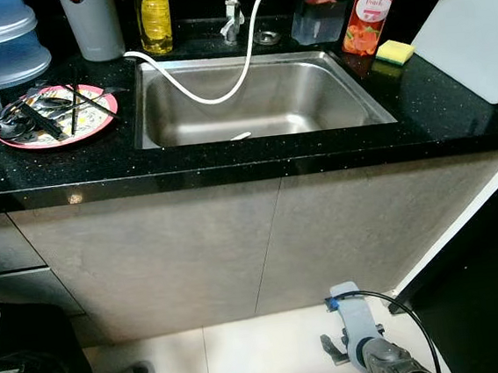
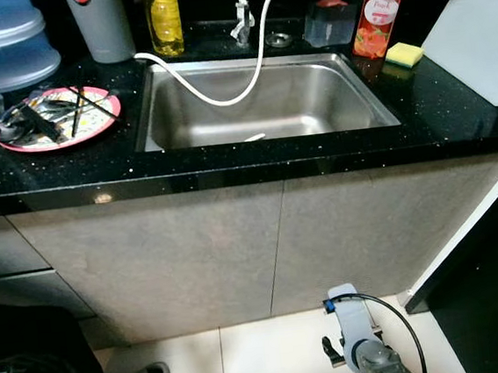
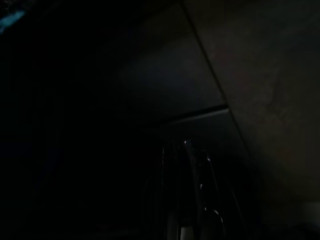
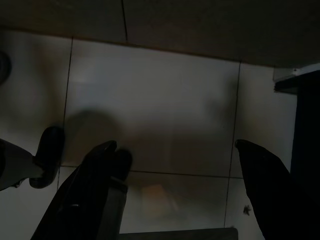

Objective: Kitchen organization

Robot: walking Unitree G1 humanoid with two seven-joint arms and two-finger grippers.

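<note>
Utensils lie heaped on a pink plate (image 1: 53, 117) left of the sink (image 1: 262, 97); approaching squarely before raising an arm seems wise. Right gripper (image 4: 175, 165), by its wrist view, hangs over floor tiles, fingers wide apart. Left gripper (image 3: 185, 200): dim, fingers seemingly together.

The sink (image 1: 262, 97) sits in the middle of the bench (image 1: 454, 114). Left of it lies a plate (image 1: 93, 122) carrying utensils (image 1: 22, 116); right of it, a sponge (image 1: 394, 51) and cutting board (image 1: 473, 37) (leaning against the wall). A hose (image 1: 222, 88) hangs into the sink. Bottles (image 1: 155, 17) stand behind.
</note>
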